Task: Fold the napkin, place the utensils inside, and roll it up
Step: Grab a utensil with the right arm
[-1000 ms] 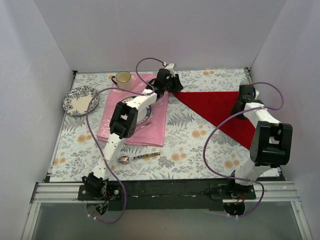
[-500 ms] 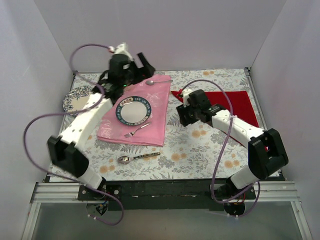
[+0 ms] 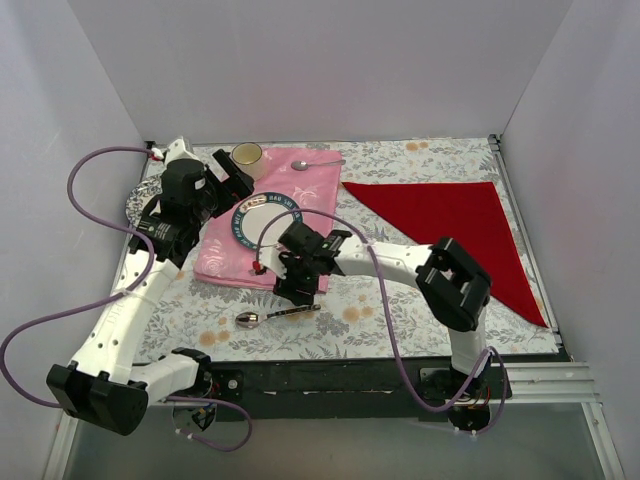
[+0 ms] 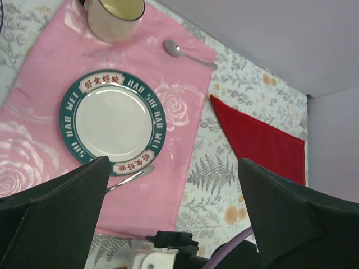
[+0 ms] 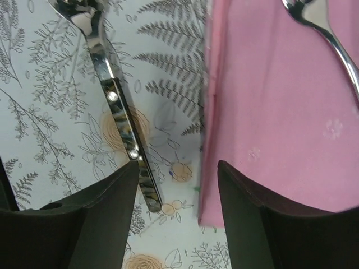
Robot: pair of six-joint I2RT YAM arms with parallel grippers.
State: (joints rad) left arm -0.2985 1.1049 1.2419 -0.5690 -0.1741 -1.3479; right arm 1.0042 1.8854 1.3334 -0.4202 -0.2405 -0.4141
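Your right gripper (image 3: 300,283) hangs half-spread and empty. Directly under it lies the spoon (image 5: 120,112), with a shiny steel bowl and a dark handle dotted with studs. In the wrist view the handle's tip ends just beside one finger. Between the fingers runs the straight edge of the soft pink cloth (image 5: 269,112), and a plain steel fork (image 5: 325,33) lies on that cloth.

The napkin (image 3: 450,215) is a thin, smooth, deep red cloth folded into a flat triangle. It lies on the flower-printed worktop (image 3: 400,300), well apart from this gripper on its right.

Your left gripper (image 4: 174,168) stands wide, holding nothing. Beneath it a round white plate (image 4: 112,120) with a green lettered rim holds nothing. Beyond the plate stand a pale cup (image 4: 115,17), contents unclear, and a plain steel spoon (image 4: 188,53).
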